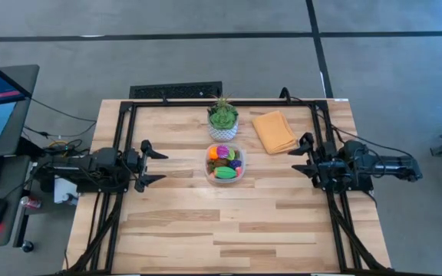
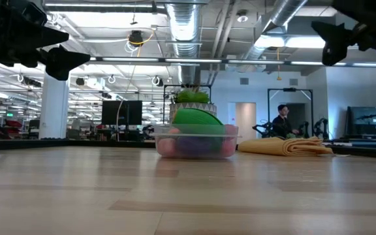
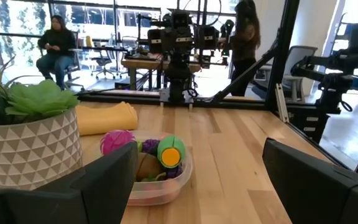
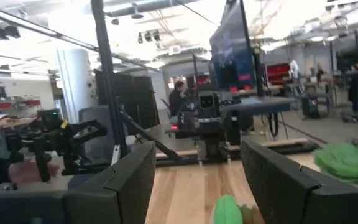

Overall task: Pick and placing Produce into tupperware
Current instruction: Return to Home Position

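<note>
The tupperware [image 1: 207,170] sits at mid-table [image 1: 206,230], loaded with the produce [image 1: 224,162], just on the near side of the potted plant [image 1: 222,120]. The folded orange cloth [image 1: 274,131] lies to its far right. Left gripper [image 1: 159,166]: at the left table edge, fingers spread wide, holding nothing. Right gripper [image 1: 294,160]: at the right edge, likewise spread and empty.

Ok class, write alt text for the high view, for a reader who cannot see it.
A clear tupperware full of toy produce sits on the table beside a potted plant, an orange cloth nearby. The left gripper and right gripper hang open at opposite sides, apart from it.
</note>
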### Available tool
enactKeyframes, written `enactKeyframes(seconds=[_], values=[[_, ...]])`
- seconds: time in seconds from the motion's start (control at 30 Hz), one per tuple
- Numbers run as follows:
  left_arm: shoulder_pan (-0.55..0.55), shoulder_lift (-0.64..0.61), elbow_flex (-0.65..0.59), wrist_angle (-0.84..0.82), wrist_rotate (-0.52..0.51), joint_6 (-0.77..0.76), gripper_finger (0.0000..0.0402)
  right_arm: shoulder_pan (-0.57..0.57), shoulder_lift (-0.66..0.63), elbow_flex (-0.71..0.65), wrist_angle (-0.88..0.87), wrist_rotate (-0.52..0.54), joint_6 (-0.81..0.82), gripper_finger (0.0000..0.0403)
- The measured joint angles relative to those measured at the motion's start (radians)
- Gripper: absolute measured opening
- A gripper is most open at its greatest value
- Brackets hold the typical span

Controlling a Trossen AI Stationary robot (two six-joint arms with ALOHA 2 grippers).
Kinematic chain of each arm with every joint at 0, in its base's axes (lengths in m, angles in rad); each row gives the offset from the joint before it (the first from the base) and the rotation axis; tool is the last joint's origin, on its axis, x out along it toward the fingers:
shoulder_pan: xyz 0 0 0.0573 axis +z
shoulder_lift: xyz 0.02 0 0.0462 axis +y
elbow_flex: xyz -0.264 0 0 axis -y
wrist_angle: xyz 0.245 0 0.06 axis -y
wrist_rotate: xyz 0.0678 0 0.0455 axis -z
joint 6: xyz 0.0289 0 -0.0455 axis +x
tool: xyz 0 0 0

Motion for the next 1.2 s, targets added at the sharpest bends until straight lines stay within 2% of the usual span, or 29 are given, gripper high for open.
enactKeyframes(seconds=[0.1,0.33,0.63,0.77,1.2], values=[[0.0,0.0,0.0,0.0,0.0,0.008,0.0334,0.018,0.0,-0.028,0.058,0.013,-0.017,0.0261],[0.0,0.0,0.0,0.0,-0.001,0.023,0.0334,0.044,0.0,-0.033,0.05,0.026,-0.08,0.0261],[0.0,0.0,0.0,0.0,-0.002,0.028,0.0334,0.045,0.0,-0.033,-0.146,0.061,-0.069,0.0261],[0.0,0.0,0.0,0.0,-0.002,0.023,0.0334,0.045,0.0,-0.033,-0.164,0.105,-0.086,0.0261],[0.0,0.0,0.0,0.0,-0.002,0.039,0.0334,0.045,0.0,-0.033,-0.209,0.149,-0.168,0.0261]])
